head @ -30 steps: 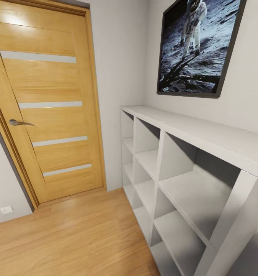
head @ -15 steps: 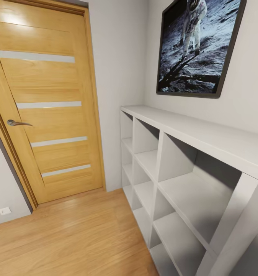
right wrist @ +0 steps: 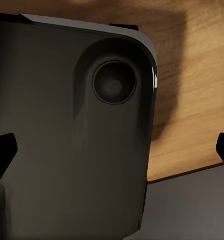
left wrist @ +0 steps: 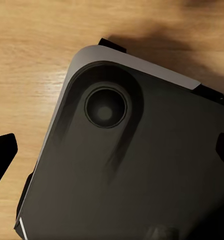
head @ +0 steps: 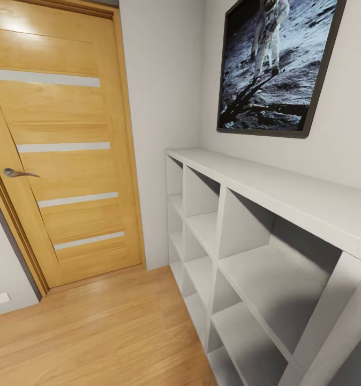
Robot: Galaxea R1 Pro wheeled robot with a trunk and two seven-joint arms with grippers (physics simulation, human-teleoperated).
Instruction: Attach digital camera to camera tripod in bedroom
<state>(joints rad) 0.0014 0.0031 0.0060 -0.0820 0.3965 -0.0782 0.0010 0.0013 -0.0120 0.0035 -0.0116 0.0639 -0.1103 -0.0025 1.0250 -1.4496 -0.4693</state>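
White cubby shelf [head: 245,252] runs off frame; each gripper's [left wrist: 112,150] [right wrist: 112,150] fingertips stand apart, empty.

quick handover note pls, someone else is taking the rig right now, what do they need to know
Left pincer: tips spread wide, nothing between them, hanging over the robot's dark base and the wood floor.
Right pincer: same, open and empty.
Head view faces a wooden door, a white cubby shelf with bare cubbies, and an astronaut picture.
Digital camera and tripod are not in sight here.
Done: nothing shown as picked up.
Left: find the camera, grasp it, find the tripod, mount it.
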